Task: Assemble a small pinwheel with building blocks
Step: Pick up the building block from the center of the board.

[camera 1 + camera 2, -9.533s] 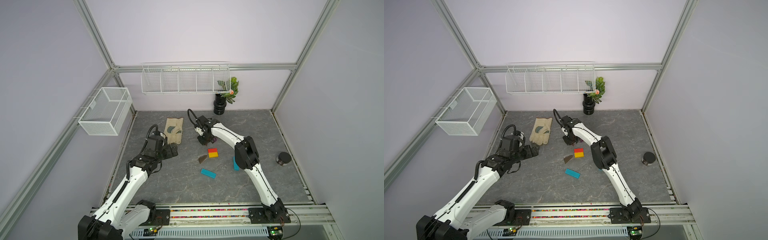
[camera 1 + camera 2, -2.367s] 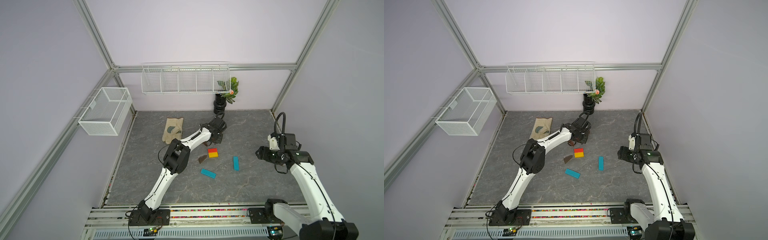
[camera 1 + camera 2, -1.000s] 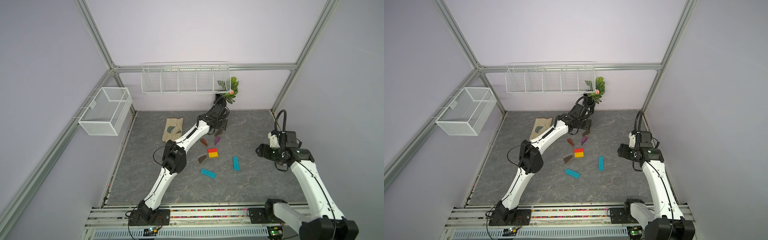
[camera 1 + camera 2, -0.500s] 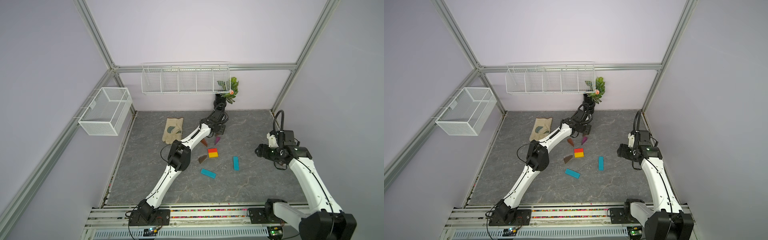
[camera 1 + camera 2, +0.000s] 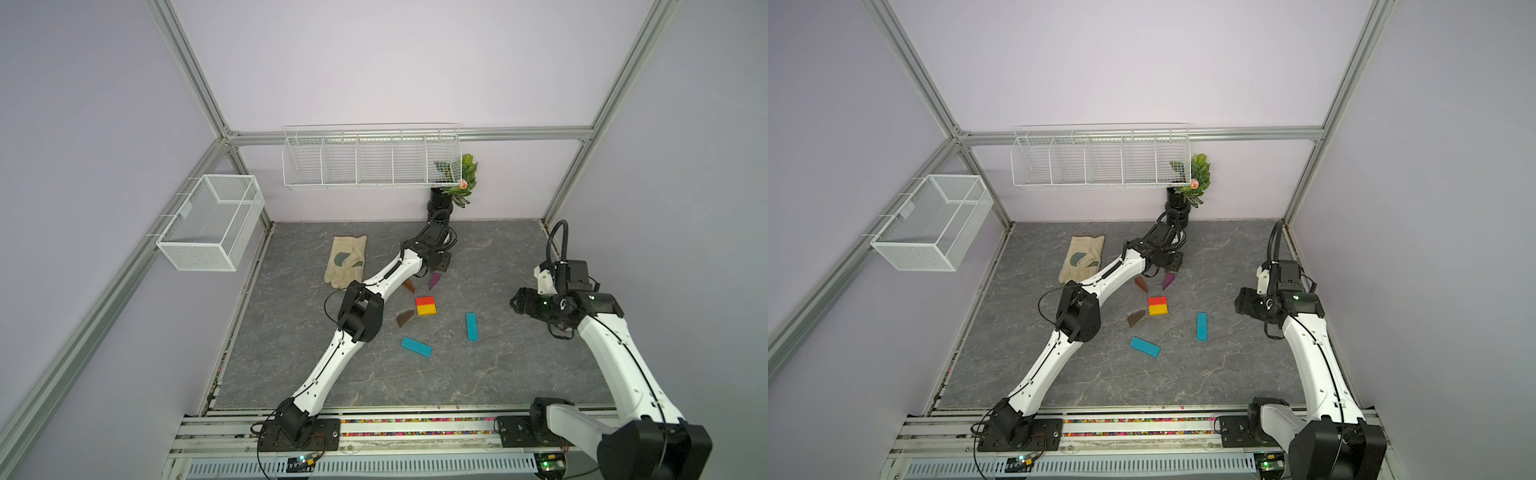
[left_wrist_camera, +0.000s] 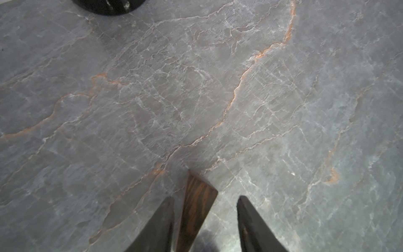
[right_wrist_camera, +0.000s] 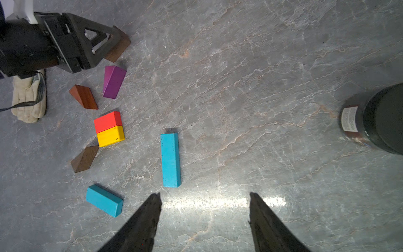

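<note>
The red-and-yellow square [image 5: 426, 305] lies mid-table. Around it lie a purple wedge [image 5: 434, 280], a reddish-brown wedge [image 5: 409, 286] and a dark brown wedge [image 5: 405, 318]. Two teal bars [image 5: 471, 326] [image 5: 416, 347] lie nearer the front. My left gripper [image 6: 206, 197] is low over the table behind the purple wedge, jaws either side of another brown wedge [image 6: 197, 207]. That wedge sits close to one finger, with a gap to the other. My right gripper [image 7: 205, 194] hangs open and empty to the right of the upright teal bar [image 7: 170, 160].
A cream glove [image 5: 347, 262] lies at the back left. A black plant pot [image 5: 441, 203] stands at the back wall, just behind the left gripper. A dark jar [image 7: 379, 122] stands at the right. Wire baskets [image 5: 370, 158] [image 5: 210, 222] hang on the back and left walls.
My left gripper has come down from near the glove to the table and its jaws have narrowed around the brown wedge. The right arm has risen and moved away to the right, its jaws opening wider.
</note>
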Robot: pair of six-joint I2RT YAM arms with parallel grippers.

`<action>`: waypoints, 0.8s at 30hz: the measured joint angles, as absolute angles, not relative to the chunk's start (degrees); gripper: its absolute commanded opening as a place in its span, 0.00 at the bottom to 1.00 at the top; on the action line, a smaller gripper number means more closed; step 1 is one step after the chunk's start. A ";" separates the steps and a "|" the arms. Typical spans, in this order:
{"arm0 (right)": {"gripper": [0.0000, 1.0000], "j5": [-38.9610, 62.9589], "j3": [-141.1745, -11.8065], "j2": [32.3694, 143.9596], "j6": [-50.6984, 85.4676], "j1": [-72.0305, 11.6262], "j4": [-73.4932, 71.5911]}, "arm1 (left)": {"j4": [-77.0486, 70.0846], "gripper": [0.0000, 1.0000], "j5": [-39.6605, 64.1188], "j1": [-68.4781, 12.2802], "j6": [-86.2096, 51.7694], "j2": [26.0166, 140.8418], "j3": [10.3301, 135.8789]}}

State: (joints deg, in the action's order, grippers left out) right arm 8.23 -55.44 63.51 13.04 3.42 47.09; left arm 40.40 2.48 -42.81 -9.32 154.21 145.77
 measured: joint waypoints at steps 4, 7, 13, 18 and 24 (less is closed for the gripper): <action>0.67 8.23 -55.44 63.51 13.04 3.73 47.11 | 40.12 0.48 2.63 -42.81 -9.30 154.43 145.80; 0.67 8.23 -55.44 63.51 13.02 3.86 47.11 | 40.18 0.48 2.61 -42.81 -9.30 155.22 146.06; 0.67 8.25 -55.42 63.51 13.04 4.05 47.11 | 40.21 0.43 2.42 -42.81 -9.37 157.21 146.39; 0.67 8.23 -55.42 63.51 13.04 4.14 47.11 | 40.36 0.32 2.37 -42.81 -9.85 157.21 146.39; 0.67 8.23 -55.40 63.51 13.02 4.45 47.11 | 40.21 0.24 1.52 -42.81 -10.92 157.21 146.39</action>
